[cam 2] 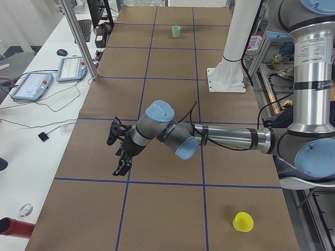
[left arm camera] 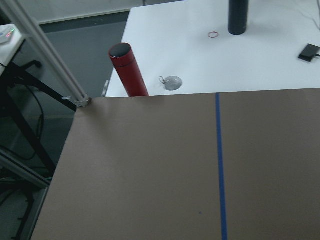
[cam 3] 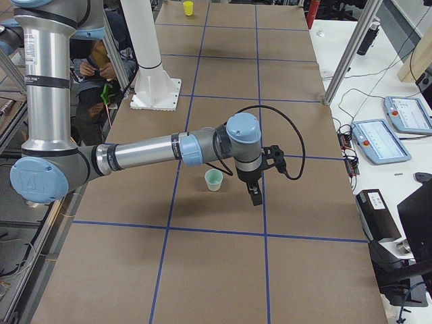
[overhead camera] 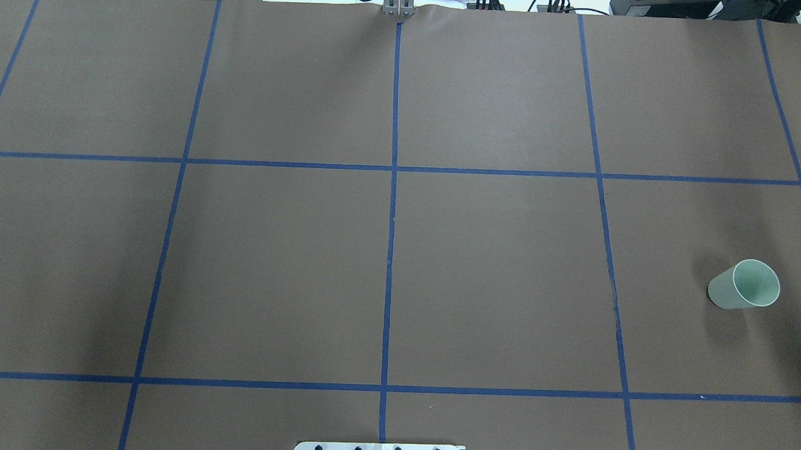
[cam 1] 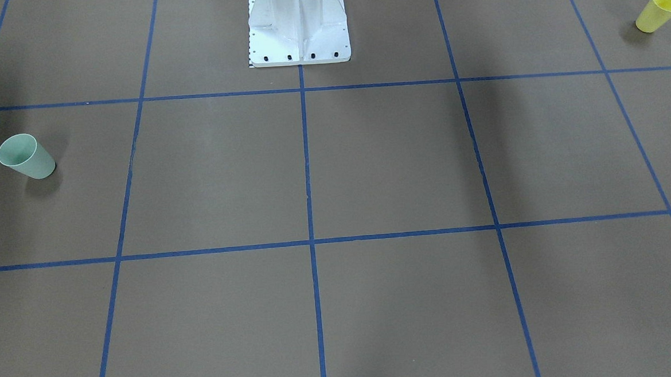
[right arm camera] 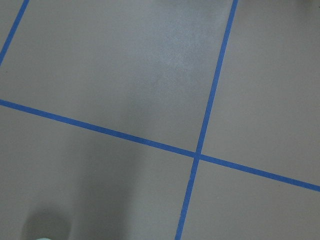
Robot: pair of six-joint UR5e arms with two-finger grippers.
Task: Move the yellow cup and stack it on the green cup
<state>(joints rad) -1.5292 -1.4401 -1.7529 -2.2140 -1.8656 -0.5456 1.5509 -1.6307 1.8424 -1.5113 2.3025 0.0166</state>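
The yellow cup [cam 1: 658, 12] stands upright near the table's corner on my left side; it also shows in the exterior left view [cam 2: 243, 221] and far off in the exterior right view [cam 3: 187, 8]. The green cup [cam 1: 25, 157] stands upright on my right side [overhead camera: 745, 284] [cam 3: 214, 179]. My left gripper [cam 2: 122, 166] hangs above the table well away from the yellow cup, seen only in a side view, and is open. My right gripper [cam 3: 254, 197] hangs just beside the green cup, apart from it; I cannot tell its state.
The white robot base [cam 1: 298, 29] stands at mid-table. Blue tape lines grid the brown table cover [overhead camera: 492, 268]. A red bottle [left arm camera: 128, 70] and a dark bottle [left arm camera: 238, 17] stand on the white bench beyond the table edge. Teach pendants [cam 3: 378, 138] lie beside the table.
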